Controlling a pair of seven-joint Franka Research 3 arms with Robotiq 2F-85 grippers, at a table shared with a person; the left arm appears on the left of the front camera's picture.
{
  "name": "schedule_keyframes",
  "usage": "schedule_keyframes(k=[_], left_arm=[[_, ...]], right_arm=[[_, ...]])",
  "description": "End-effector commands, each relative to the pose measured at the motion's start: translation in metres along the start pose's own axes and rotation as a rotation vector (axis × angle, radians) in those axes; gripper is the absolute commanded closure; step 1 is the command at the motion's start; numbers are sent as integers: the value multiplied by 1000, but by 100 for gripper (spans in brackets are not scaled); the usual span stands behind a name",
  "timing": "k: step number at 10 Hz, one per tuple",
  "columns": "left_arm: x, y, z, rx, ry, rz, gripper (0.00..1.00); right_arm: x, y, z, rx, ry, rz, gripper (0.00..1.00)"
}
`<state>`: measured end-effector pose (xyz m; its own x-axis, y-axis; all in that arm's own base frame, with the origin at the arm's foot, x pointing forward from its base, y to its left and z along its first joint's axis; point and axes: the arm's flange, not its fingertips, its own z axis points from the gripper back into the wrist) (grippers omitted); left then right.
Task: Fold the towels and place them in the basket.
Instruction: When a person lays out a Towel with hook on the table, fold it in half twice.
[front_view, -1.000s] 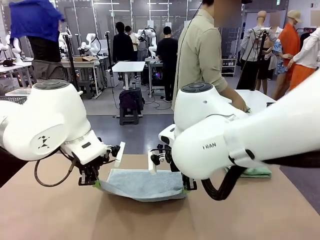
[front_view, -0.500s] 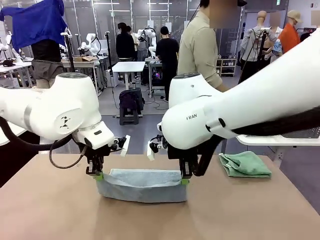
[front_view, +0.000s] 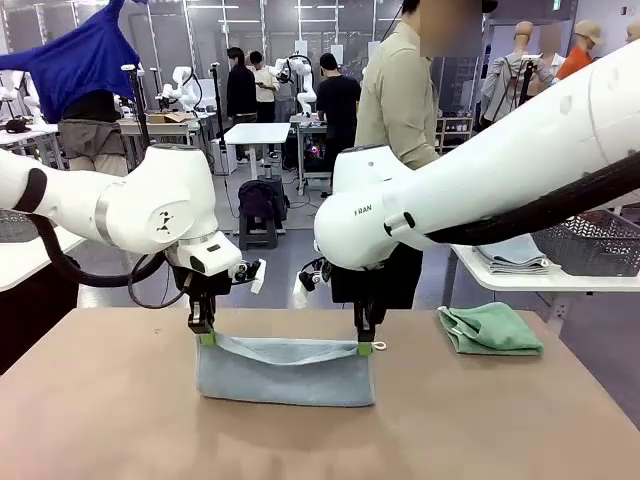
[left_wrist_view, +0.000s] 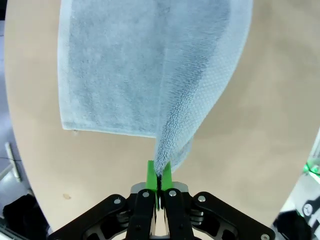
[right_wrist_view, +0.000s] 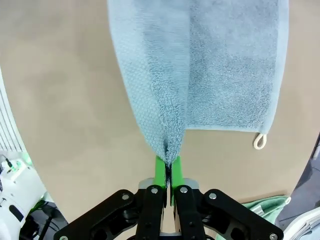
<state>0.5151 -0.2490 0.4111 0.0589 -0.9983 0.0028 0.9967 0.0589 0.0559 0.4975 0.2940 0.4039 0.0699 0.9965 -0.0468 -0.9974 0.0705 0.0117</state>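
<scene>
The pale blue-grey towel hangs in the middle of the table, its long axis running left to right and its lower edge seemingly touching the top. The left gripper is pinched on the upper left corner and the right gripper on the upper right, by the loop. The mesh basket sits far right on a side table, past the mint green towel, so the right arm is nearer it.

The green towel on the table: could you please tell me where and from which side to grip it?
Probably from straight above, pinching one of the raised folds of the green towel. It lies as a low, rumpled heap on the table, so a sideways approach would likely just push it.
</scene>
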Motion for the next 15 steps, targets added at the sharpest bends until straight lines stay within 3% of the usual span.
schedule_keyframes(k=[1, 9, 15], left_arm=[[5, 19, 0, -17, 41, -29, 97], [28, 94, -29, -70, 67, -12, 97], [34, 114, -51, -91, 76, 2, 97]], right_arm=[[8, -22, 0, 31, 12, -1, 95], [5, -94, -28, 139, 21, -83, 95], [-4, -125, -41, 136, 12, -126, 95]])
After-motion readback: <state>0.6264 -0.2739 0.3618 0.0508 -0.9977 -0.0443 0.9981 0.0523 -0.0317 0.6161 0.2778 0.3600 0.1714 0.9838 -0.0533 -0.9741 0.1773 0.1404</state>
